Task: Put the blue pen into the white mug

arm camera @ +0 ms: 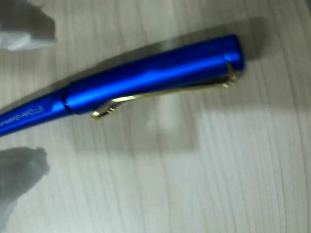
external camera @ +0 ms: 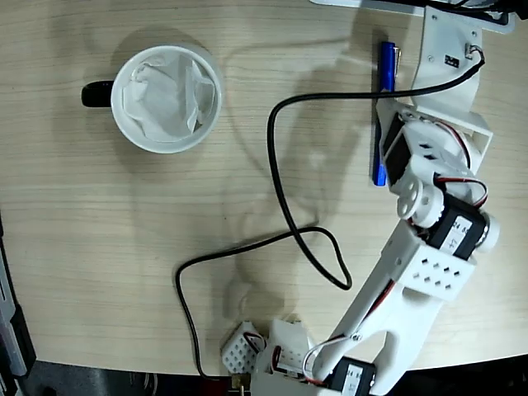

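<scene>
- The step in hand, as I judge it, is the grasp: the pincer (arm camera: 22, 97) hangs low over the blue pen (arm camera: 146, 80), which lies flat on the tabletop (arm camera: 218, 170) and is not yet lifted.
- In the wrist view two blurred pale tips show at the left edge, one above the pen (arm camera: 24, 24) and one below it, with the barrel running between them. So the pincer is spread, straddling the pen and, as far as can be told, not touching it.
- To do this well, lower until both tips reach beside the barrel, then close squarely across it. The glossy round body looks likely to roll or slip, so a centred, firm pinch matters.
- The tips sit over the plain barrel, away from the wire clip (arm camera: 165, 92). That seems a good place, since closing on the clip could twist the pen.
- A grasp nearer the pen's middle would probably keep it from tipping when raised.
- In the fixed view the arm hides the pincer itself. The pen (external camera: 384, 70) shows its capped end beyond the arm and its far tip on the other side.
- The white mug (external camera: 166, 99) stands well apart from the pincer, far to the left in that view, paper-lined and open upward, its black handle (external camera: 97, 94) pointing away.
</scene>
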Robot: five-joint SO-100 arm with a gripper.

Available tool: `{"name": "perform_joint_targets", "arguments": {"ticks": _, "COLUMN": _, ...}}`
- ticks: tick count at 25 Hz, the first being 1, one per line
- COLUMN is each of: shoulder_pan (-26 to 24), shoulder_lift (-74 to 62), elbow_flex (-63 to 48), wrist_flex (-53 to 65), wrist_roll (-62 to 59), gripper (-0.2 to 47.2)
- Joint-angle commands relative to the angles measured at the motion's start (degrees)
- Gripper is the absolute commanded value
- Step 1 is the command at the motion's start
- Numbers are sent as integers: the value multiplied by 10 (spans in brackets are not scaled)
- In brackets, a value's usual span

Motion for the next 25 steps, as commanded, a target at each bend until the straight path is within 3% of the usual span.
{"name": "perform_joint_targets", "arguments": {"ticks": 1, "shoulder_pan": -3, "shoulder_lift": -4, "elbow_flex": -51, "wrist_flex": 6, "wrist_roll": -10, "gripper": 162}}
{"name": "perform_joint_targets", "arguments": {"ticks": 9, "shoulder_pan": -3, "shoulder_lift": -64, "elbow_flex": -112, "wrist_flex": 6, "wrist_roll": -10, "gripper": 165}}
{"name": "perform_joint_targets", "arguments": {"ticks": 25, "shoulder_pan": -21, "shoulder_lift": -110, "elbow_flex": -118, "wrist_flex": 3, "wrist_roll": -15, "gripper": 182}}
